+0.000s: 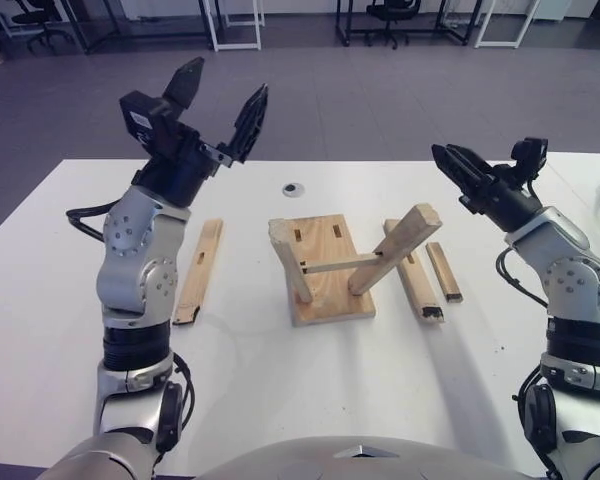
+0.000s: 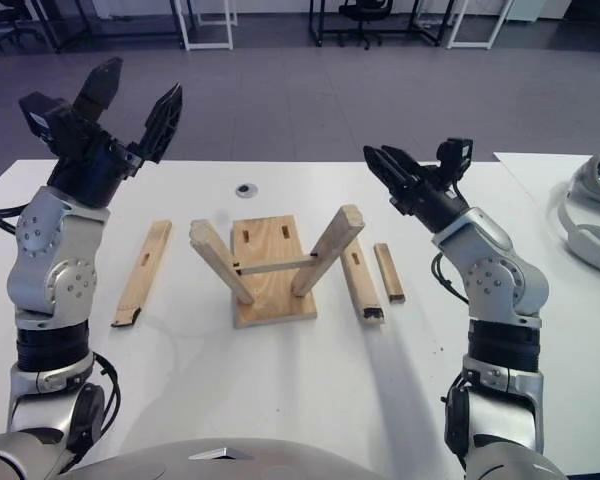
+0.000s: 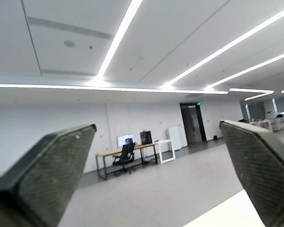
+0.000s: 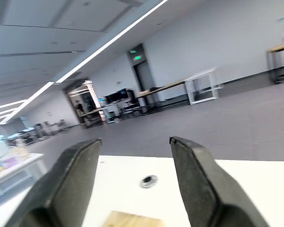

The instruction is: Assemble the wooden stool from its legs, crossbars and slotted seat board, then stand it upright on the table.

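The slotted seat board [image 1: 323, 240] lies flat mid-table. Two legs [image 1: 292, 262] [image 1: 398, 248] rise from it at a slant, joined by a thin crossbar [image 1: 340, 265]. A loose leg [image 1: 200, 270] lies to its left. Another loose leg [image 1: 416, 282] and a short crossbar [image 1: 443, 272] lie to its right. My left gripper [image 1: 227, 90] is raised high above the table's back left, open and holding nothing. My right gripper [image 2: 380, 155] hovers open over the back right, above the loose pieces, also holding nothing; its wrist view shows the board's edge [image 4: 128, 220] below.
A round cable hole [image 1: 294, 188] sits in the white table [image 1: 70, 330] behind the board. A white headset [image 2: 592, 215] lies on a neighbouring table at far right. Desks and chairs stand far behind on the grey floor.
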Controlling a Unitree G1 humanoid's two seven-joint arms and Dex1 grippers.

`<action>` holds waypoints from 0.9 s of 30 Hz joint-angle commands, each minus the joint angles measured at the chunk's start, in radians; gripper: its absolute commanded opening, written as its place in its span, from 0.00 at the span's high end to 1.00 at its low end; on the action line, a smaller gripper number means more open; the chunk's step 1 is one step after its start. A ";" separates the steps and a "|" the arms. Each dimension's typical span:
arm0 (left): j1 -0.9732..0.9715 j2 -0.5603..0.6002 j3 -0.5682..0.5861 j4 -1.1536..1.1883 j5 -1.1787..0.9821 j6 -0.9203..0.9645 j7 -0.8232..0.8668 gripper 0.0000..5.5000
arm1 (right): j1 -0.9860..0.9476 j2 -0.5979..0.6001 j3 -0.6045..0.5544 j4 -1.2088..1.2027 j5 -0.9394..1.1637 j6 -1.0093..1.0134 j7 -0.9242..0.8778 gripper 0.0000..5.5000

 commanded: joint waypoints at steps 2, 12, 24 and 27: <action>0.330 0.242 -0.063 0.154 0.171 0.081 -0.185 0.13 | 0.238 -0.051 0.369 -0.124 -0.153 -0.012 0.360 0.51; 0.543 0.591 -0.274 -0.145 0.254 0.295 -0.551 0.13 | 0.009 -0.010 0.368 0.276 -0.506 -0.267 0.137 0.51; 0.138 0.208 -0.482 0.472 0.590 0.062 -0.150 0.13 | -0.170 0.024 0.495 0.796 -0.725 -0.590 0.563 0.51; 0.007 0.097 -0.398 0.714 0.567 -0.044 -0.012 0.13 | -0.036 -0.106 0.430 0.470 -0.607 -0.432 0.685 0.51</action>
